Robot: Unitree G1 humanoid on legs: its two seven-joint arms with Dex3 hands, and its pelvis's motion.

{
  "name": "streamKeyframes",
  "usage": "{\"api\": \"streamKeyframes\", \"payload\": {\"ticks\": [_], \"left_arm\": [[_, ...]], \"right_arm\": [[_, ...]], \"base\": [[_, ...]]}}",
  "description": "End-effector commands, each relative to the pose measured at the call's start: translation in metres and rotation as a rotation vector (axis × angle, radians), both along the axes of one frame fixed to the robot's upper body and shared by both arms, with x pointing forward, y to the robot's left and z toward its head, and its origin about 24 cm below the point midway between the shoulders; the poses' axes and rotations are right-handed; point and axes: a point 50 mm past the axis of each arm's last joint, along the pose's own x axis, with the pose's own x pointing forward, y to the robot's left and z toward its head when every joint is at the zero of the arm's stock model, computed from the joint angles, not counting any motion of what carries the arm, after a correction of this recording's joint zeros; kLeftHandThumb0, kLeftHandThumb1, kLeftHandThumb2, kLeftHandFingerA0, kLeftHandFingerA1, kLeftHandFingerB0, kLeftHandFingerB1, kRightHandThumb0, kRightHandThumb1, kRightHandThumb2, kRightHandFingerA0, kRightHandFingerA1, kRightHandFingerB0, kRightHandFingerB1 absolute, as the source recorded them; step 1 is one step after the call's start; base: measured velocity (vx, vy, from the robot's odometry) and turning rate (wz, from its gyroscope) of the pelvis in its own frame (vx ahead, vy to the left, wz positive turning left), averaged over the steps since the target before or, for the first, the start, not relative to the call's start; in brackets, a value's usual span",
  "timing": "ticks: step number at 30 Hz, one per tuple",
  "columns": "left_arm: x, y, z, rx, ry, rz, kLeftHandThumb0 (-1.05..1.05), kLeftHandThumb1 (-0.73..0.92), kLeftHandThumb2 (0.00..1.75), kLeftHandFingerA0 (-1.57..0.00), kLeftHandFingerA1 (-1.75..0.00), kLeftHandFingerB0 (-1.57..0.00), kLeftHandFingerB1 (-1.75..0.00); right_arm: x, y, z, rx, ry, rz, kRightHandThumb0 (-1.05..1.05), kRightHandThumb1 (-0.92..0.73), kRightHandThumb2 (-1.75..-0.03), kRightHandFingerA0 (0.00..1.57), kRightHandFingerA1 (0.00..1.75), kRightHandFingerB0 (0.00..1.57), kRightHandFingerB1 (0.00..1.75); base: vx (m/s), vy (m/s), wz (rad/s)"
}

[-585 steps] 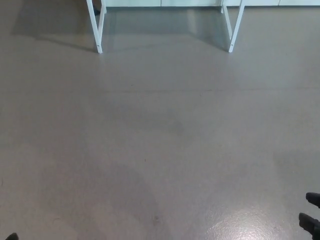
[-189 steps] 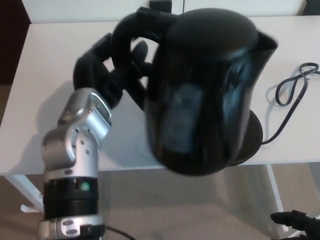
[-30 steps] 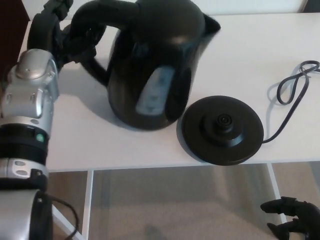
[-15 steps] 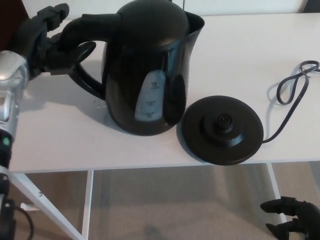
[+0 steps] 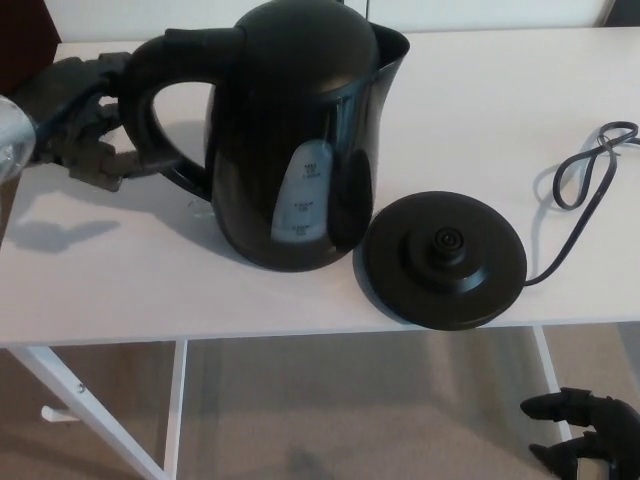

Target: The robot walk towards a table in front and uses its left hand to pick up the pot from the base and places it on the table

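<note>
Black pot [image 5: 300, 130] stands upright, handle [image 5: 150, 85] toward the left hand [image 5: 80, 125] (blurred, fingers apart).

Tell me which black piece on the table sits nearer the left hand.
The pot, tall and upright, with its handle beside the left hand; the flat round base lies farther to the right.
</note>
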Motion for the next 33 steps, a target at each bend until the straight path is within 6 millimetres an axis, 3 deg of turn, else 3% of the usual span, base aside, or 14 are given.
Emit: {"api": "streamKeyframes", "payload": {"ticks": [1,4,11,18,19,20,23,24,26,27,32,33], "left_arm": [[-0.005,0.002,0.012,0.163,0.065,-0.175,-0.87,0.44,0.60,0.00,0.00,0.00,0.00],[-0.008,0.006,0.026,0.116,-0.002,-0.199,-0.95,0.48,0.61,0.00,0.00,0.00,0.00],[-0.020,0.028,0.036,0.080,-0.037,-0.150,-0.86,0.49,0.55,0.00,0.00,0.00,0.00],[-0.023,0.032,0.038,0.090,-0.043,-0.149,-0.82,0.51,0.56,0.00,0.00,0.00,0.00],[-0.060,0.099,0.018,0.050,-0.077,0.003,-0.90,0.47,0.59,0.00,0.00,0.00,0.00],[-0.070,0.113,0.014,0.016,-0.087,0.043,-0.80,0.46,0.55,0.00,0.00,0.00,0.00],[-0.085,0.133,0.007,-0.080,-0.103,0.130,-0.75,0.45,0.55,0.00,0.00,0.00,0.00],[-0.107,0.151,-0.009,-0.152,-0.096,0.195,-0.72,0.45,0.54,0.00,0.00,0.00,0.00],[-0.134,0.168,-0.030,-0.202,-0.074,0.262,-0.67,0.45,0.55,0.00,-0.01,0.00,0.00],[-0.169,0.180,-0.056,-0.217,-0.022,0.333,-0.69,0.41,0.77,0.00,-0.04,0.00,0.00],[-0.235,0.180,-0.113,-0.345,0.050,0.488,-0.66,0.40,0.77,0.00,-0.08,0.00,-0.06],[-0.240,0.179,-0.117,-0.355,0.052,0.498,-0.66,0.40,0.77,0.00,-0.08,0.00,-0.06]], "right_arm": [[0.004,-0.008,0.004,-0.034,0.003,-0.022,-0.32,-0.60,-0.58,0.64,0.50,0.52,0.43],[0.007,-0.011,0.006,-0.041,0.001,-0.023,-0.32,-0.60,-0.58,0.64,0.50,0.52,0.43],[-0.001,-0.014,0.002,-0.050,0.022,-0.028,-0.31,-0.58,-0.57,0.64,0.50,0.53,0.44],[-0.002,-0.012,0.000,-0.047,0.027,-0.029,-0.31,-0.58,-0.57,0.64,0.50,0.52,0.44],[-0.019,-0.012,-0.011,-0.036,0.076,-0.043,-0.33,-0.59,-0.57,0.63,0.50,0.52,0.44],[-0.020,-0.013,-0.012,-0.035,0.081,-0.046,-0.32,-0.59,-0.57,0.63,0.50,0.52,0.44],[-0.017,-0.015,-0.010,-0.032,0.077,-0.051,-0.32,-0.58,-0.57,0.63,0.51,0.52,0.44],[-0.021,-0.018,-0.012,-0.031,0.089,-0.064,-0.32,-0.59,-0.57,0.62,0.50,0.51,0.44],[-0.025,-0.021,-0.014,-0.031,0.104,-0.085,-0.33,-0.59,-0.57,0.63,0.50,0.52,0.44],[-0.032,-0.021,-0.018,-0.021,0.106,-0.107,-0.30,-0.58,-0.56,0.62,0.51,0.52,0.45],[-0.053,-0.024,-0.027,-0.014,0.130,-0.144,-0.34,-0.59,-0.57,0.59,0.50,0.49,0.44],[-0.054,-0.024,-0.027,-0.013,0.131,-0.150,-0.34,-0.59,-0.57,0.59,0.50,0.49,0.44]], "base": [[0.00,0.000,0.00],[0.00,0.000,0.00],[0.00,0.000,0.00],[0.00,0.000,0.00],[0.00,0.000,0.00],[0.00,0.000,-0.08],[0.00,0.000,-0.02],[0.00,0.000,0.07],[0.00,0.000,0.00],[0.00,0.000,0.00],[0.00,0.000,0.01],[0.00,0.000,0.00]]}}
